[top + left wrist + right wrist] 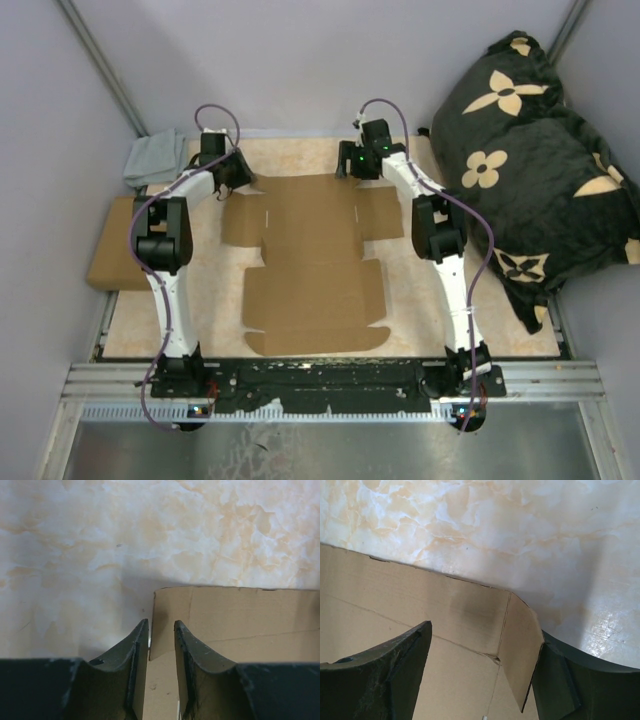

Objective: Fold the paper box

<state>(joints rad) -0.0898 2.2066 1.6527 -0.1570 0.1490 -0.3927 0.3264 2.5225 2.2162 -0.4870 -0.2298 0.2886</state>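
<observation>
The paper box (315,262) is brown, the table (215,300) marbled cream, the pillow (540,200) black with tan flowers.

The top camera hangs above and behind the arm bases (185,365), at its lower edge, and looks down on the whole tabletop (405,300) with the box (310,260) flat in the middle. The left wrist camera sits close over the tabletop's far left part, looking past the left fingers (125,665) at the box's far left corner. The right wrist camera is equally near, looking between the right fingers (395,670) at the box's far right corner. All three share the box's far edge.
</observation>
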